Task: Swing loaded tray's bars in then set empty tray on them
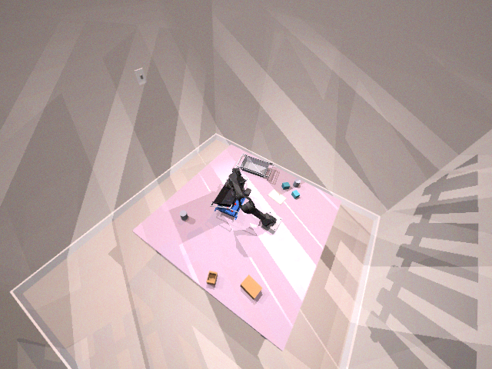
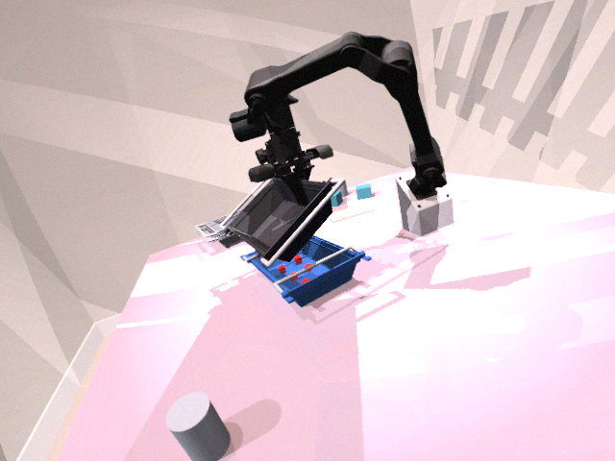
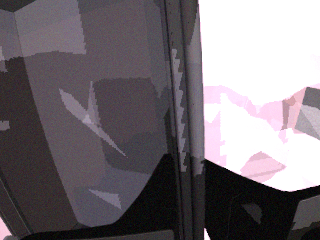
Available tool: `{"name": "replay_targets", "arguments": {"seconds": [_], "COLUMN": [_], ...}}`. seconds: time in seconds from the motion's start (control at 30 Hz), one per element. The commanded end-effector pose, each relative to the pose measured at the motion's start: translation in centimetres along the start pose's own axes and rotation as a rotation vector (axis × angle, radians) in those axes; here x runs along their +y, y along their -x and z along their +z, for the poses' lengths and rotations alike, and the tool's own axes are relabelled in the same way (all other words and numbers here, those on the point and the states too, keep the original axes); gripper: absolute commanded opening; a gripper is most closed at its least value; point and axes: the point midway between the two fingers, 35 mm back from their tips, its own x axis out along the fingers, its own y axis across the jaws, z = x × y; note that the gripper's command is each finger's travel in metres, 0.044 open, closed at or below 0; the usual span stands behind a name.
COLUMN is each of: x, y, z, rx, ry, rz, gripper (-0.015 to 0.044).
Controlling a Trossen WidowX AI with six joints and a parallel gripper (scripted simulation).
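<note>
The blue tray stands on the table with several small red blocks inside. Its near wire bar lies across the top; the far bar is mostly hidden. My gripper is shut on the wall of the empty black tray, one finger inside it and one outside. The black tray hangs above the blue tray, looks tilted with its near side lower, and covers its far part. Whether the two touch cannot be told. The black tray's bars stand along its ends.
A grey tray with wire bars stands at the back edge. Teal blocks, a small grey cylinder and a pale sheet lie right of it. A grey cylinder stands apart. An orange block lies farther off.
</note>
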Motion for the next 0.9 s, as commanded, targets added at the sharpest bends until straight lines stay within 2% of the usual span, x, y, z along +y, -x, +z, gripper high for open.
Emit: {"name": "replay_targets", "arguments": {"seconds": [0.0,0.4,0.87], "x": [0.0,0.1,0.2], "y": [0.5,0.4,-1.8], "z": [0.8,0.7,0.8], "rx": [-0.008,-0.008,-0.009], "ry": [-0.001,-0.001,0.000], "rz": [0.017,0.017,0.018], "gripper": [0.0000,0.0000,0.0000]}}
